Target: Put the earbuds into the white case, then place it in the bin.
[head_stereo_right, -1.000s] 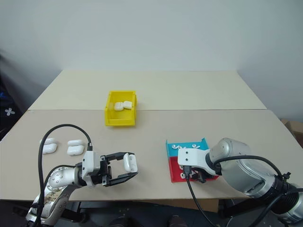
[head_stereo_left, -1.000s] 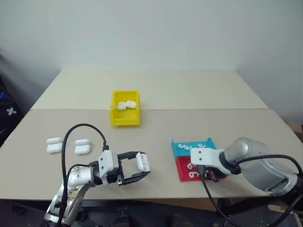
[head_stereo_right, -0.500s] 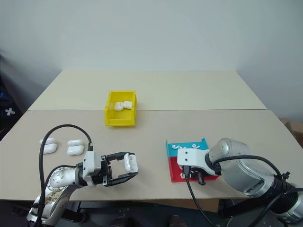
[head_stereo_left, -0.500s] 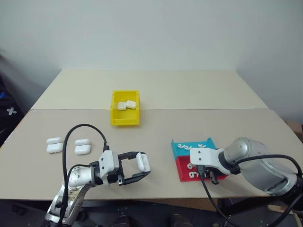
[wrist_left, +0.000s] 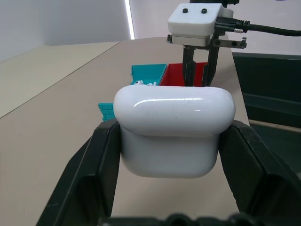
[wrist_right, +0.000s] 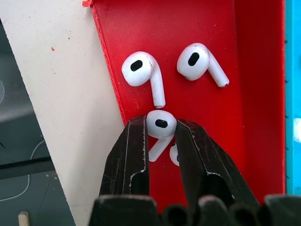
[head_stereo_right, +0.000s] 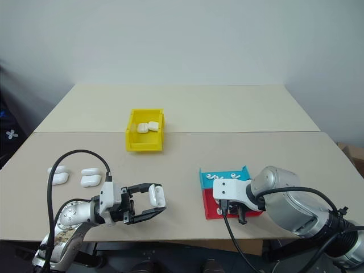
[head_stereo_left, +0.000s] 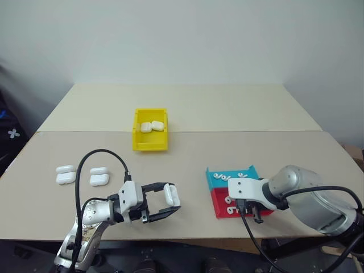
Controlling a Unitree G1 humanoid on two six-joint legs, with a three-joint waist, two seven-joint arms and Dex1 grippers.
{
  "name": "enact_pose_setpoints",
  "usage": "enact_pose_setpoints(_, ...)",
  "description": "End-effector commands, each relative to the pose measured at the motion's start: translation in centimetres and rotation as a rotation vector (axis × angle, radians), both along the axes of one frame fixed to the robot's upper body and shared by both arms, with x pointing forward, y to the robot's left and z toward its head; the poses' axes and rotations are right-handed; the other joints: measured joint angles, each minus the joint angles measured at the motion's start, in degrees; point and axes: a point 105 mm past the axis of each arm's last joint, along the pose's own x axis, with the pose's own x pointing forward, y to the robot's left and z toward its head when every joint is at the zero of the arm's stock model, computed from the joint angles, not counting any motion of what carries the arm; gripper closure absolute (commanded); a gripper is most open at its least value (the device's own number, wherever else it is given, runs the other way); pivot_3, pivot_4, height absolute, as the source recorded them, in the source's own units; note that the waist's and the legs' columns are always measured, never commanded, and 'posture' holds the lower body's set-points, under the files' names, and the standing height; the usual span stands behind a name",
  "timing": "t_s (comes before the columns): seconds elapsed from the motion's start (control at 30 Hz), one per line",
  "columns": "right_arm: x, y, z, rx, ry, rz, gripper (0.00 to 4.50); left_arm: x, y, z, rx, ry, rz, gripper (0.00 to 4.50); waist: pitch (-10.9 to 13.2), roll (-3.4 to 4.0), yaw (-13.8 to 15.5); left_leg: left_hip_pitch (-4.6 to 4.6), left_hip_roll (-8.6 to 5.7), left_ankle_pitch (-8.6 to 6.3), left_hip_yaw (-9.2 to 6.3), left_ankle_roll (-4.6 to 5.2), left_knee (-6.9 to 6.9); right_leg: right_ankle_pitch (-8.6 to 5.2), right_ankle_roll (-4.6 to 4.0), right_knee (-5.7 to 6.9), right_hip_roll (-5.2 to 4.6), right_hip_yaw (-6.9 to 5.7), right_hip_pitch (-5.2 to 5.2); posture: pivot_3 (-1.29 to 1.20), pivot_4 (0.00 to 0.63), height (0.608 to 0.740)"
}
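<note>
A plain pale wall stands behind the beige table [head_stereo_left: 227, 114], and I am working at its near edge. The main change in the last second is at my right gripper [wrist_right: 160, 129]: its fingers were wider apart over the red tray [head_stereo_left: 219, 203] and now they have come in around one earbud [wrist_right: 161, 124]. The arm itself has not moved. I judge that the pick is almost made, but the earbud lies in the tray, so a lift is what remains before it can go to the case.

My left gripper [head_stereo_left: 166, 203] has not changed. It is closed on the white case [head_stereo_left: 171, 195] and holds it level above the near left part of the table, pointing toward the right arm.

The head views give the layout: the yellow bin [head_stereo_left: 151, 137] stands farther away at the centre with two cases inside, two spare cases [head_stereo_left: 82, 174] lie at the far left, and the blue tray [head_stereo_left: 227, 177] touches the red one. The right wrist view alone shows the pinch itself and two other earbuds [wrist_right: 169, 69] lying free just beyond. In the left wrist view the lid of the held case looks open, so I judge it is ready for the earbud.
</note>
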Motion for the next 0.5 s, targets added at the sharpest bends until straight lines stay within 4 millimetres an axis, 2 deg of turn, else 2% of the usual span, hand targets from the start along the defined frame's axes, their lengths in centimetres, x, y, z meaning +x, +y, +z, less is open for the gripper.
enact_pose_setpoints(0.03, 0.2, 0.0, 0.7, -0.009, -0.044, 0.016, 3.84, -0.1, -0.2, 0.7, -0.017, -0.042, -0.016, 1.7, 0.0, 0.0, 0.0, 0.0, 0.0, 0.0, 0.0, 0.0, 0.0, 0.0, 0.0, 0.0, 0.0, 0.0, 0.0, 0.0, 0.15, 0.74)
enact_pose_setpoints(0.13, 0.2, 0.1, 1.4, 0.006, -0.056, 0.015, 3.84, -0.1, -0.3, 1.1, -0.022, -0.049, -0.024, 1.7, 0.0, 0.0, 0.0, 0.0, 0.0, 0.0, 0.0, 0.0, 0.0, 0.0, 0.0, 0.0, 0.0, 0.0, 0.0, 0.0, 0.15, 0.74)
enact_pose_setpoints(0.23, 0.3, 0.0, 3.9, 0.063, -0.093, 0.008, 3.84, -0.3, -0.5, 2.5, -0.055, -0.072, -0.05, 1.7, 0.0, 0.0, 0.0, -0.03, 0.0, 0.0, 0.0, 0.0, 0.0, 0.0, 0.0, 0.0, 0.0, 0.0, -0.03, 0.0, 0.15, 0.74)
enact_pose_setpoints(0.33, 0.7, 0.2, 9.0, 0.216, -0.172, -0.011, 3.84, -0.7, -0.8, 4.9, -0.115, -0.11, -0.104, 1.7, 0.0, -0.01, 0.0, -0.08, 0.0, 0.0, 0.0, 0.0, 0.0, 0.01, 0.01, 0.0, 0.0, 0.0, -0.06, 0.0, 0.15, 0.74)
enact_pose_setpoints(0.47, 0.6, 1.3, 14.4, 0.476, -0.279, 0.043, 3.84, -1.2, -1.3, 7.4, -0.168, -0.131, -0.183, 1.7, 0.0, -0.02, -0.1, -0.07, 0.02, 0.0, -0.04, 0.0, -0.01, 0.02, 0.02, -0.01, 0.02, -0.05, -0.02, 0.0, 0.15, 0.74)
enact_pose_setpoints(0.5, 0.5, 1.5, 15.3, 0.525, -0.303, 0.061, 3.84, -1.3, -1.4, 7.7, -0.175, -0.133, -0.198, 1.7, 0.0, -0.02, 0.0, -0.06, 0.02, 0.0, -0.05, 0.0, -0.03, 0.06, 0.1, -0.01, 0.03, -0.06, 0.0, 0.0, 0.15, 0.74)
